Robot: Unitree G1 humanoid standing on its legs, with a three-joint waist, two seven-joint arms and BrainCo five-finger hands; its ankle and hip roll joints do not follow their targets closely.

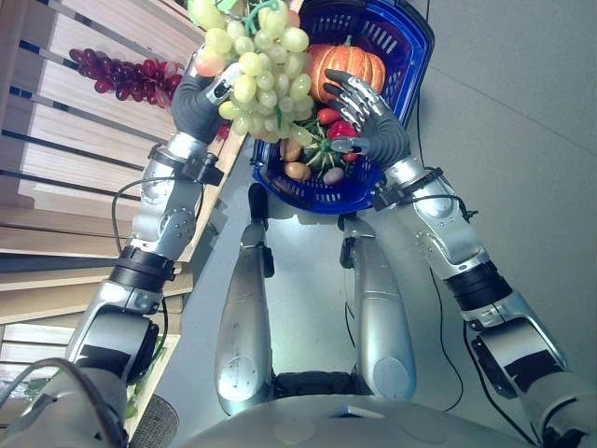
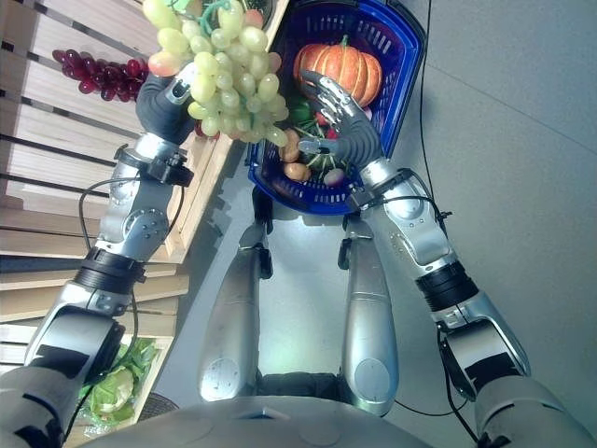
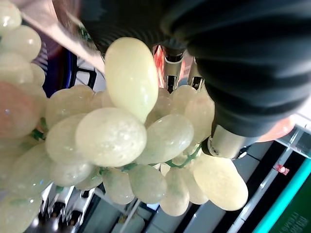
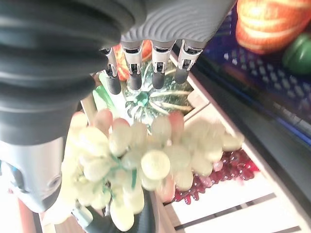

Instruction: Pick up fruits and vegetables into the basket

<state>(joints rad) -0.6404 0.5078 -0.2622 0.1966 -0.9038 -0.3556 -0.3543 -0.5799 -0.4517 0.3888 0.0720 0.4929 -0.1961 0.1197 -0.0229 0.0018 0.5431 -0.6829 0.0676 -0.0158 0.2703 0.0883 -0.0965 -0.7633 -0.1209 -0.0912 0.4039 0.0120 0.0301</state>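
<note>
I have the big bunch of pale green plastic grapes [image 1: 256, 70] up in the air, gripped from its shelf side by my left robot hand [image 1: 207, 89], which sits curled into the cluster with the dark cover showing just behind the fruit. In the left wrist view the grapes crowd right up against that hand and a stem thread runs between the berries, so I read this as a pinch on the bunch, though the fingertips themselves are buried in it.

The bunch hangs with its long axis running down from the top, lower berries dangling just over the near left rim of the blue plastic shopping basket [image 1: 410, 51]. The basket lies to the right of the grapes, so I judge the drop wants a short carry rightward, over the rim.

Inside the basket I see an orange ribbed pumpkin [image 1: 347, 65] and a mix of small red, brown and green produce beneath it.

My right robot hand [image 1: 359, 117] hovers over the basket's middle, fingers spread and holding nothing.

Off to the left, a bunch of dark red grapes [image 1: 121, 73] lies on the slatted wooden shelf [image 1: 56, 140].
</note>
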